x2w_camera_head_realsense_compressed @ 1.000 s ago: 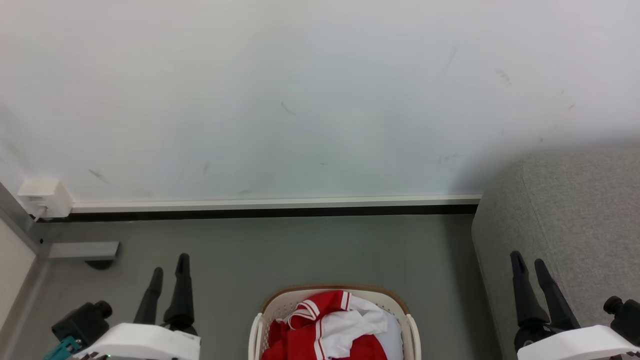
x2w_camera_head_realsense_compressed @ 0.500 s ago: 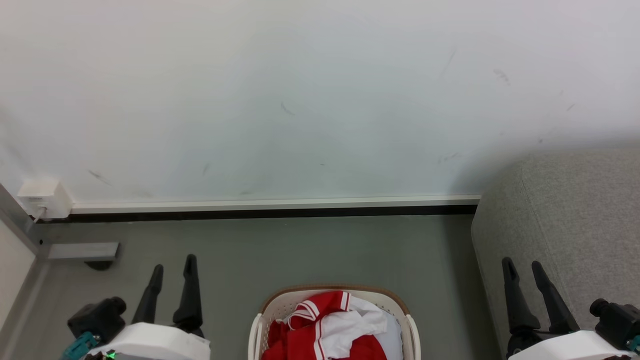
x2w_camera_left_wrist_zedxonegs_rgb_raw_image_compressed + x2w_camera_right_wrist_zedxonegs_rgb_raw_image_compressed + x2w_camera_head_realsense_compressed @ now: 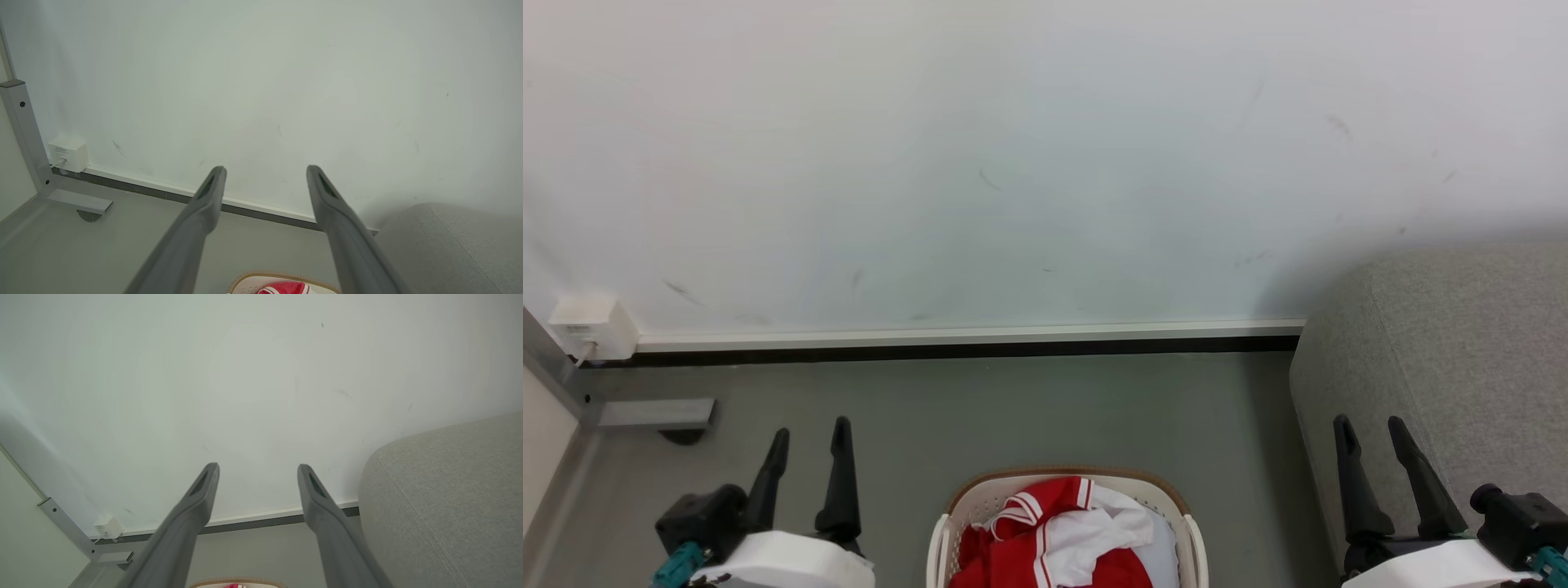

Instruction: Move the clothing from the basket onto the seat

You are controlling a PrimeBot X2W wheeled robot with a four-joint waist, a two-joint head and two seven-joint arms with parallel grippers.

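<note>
A white wall [image 3: 1013, 163], faintly scuffed, stands behind the scene, with a pale skirting strip [image 3: 964, 333] along its foot. A grey floor [image 3: 1029, 408] lies below it. A light grey fabric sofa [image 3: 1445, 351] with rounded edges stands at the right, against the wall. A cream basket [image 3: 960, 500] with perforated sides and a tan rim sits on the floor at bottom centre, near the sofa but apart from it. Red clothes [image 3: 1045, 527] with white panels and white-striped trim lie heaped inside the basket, up to its rim. The left pincer [image 3: 811, 430] hangs over the floor to the left of the basket, fingers spread wide and holding nothing. The right pincer [image 3: 1370, 425] hangs in front of the sofa's near side, likewise wide and empty. In each wrist view, bare wall shows between the two fingers. A grey metal foot [image 3: 654, 412] rests on the floor at far left. A small white socket box [image 3: 588, 325] sits at the wall's foot above it.
</note>
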